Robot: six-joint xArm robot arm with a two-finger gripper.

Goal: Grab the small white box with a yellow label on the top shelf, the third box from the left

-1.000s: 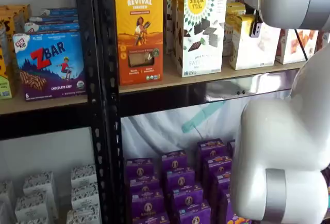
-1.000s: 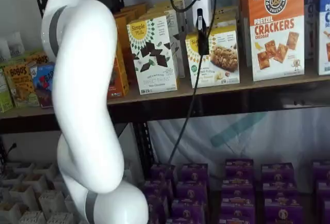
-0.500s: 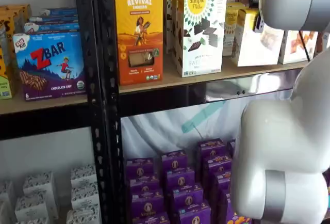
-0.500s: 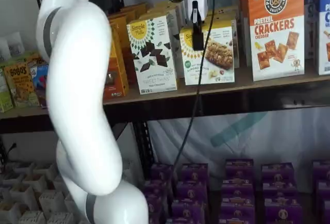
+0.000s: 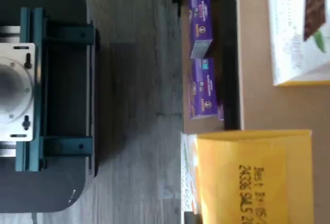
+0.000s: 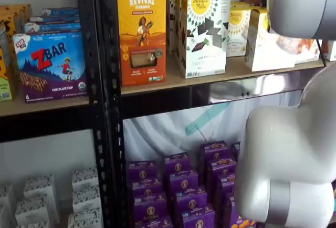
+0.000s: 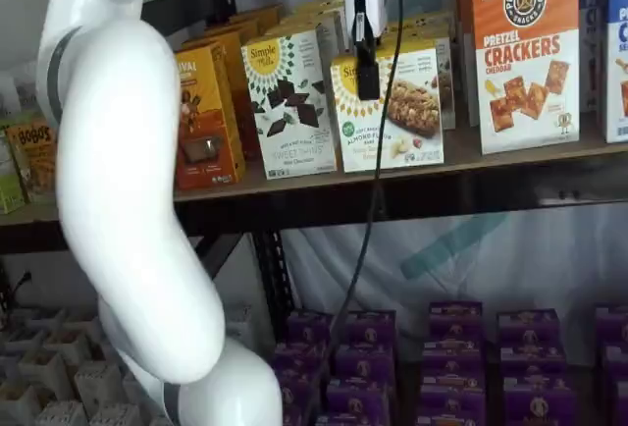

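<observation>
We see the small white box [image 7: 407,112] on the top shelf [image 7: 510,156], held by the gripper and sticking out past the board's front edge, just right of the Simple Mills Sweet Thins box [image 7: 291,102] and left of the Pretzel Crackers box [image 7: 527,48], apart from both. The gripper [image 7: 367,82] hangs from above over the box's front face: white body up top, one black finger lying down over the sun logo on the left part of the face. Only that one finger shows, but the fingers are clenched on the box. A black cable [image 7: 378,181] drops beside the finger past the black shelf beam. In a shelf view the box [image 6: 270,52] is blurred and partly hidden by the white arm [image 6: 294,7], its yellow narrow side facing left; the gripper is hidden there. A second Simple Mills box [image 6: 236,28] stands farther back, to its left. Further left are the Sweet Thins box [image 6: 205,31] and the orange Revival box [image 6: 142,28], with a Zbar carton [image 6: 51,65] in the next bay. Purple boxes [image 6: 178,186] fill the lower level. In the wrist view we get the box's yellow top [image 5: 252,182] with a printed date, the tan shelf board [image 5: 258,100], purple boxes [image 5: 201,59] below, and the dark mount with teal brackets [image 5: 51,95].
</observation>
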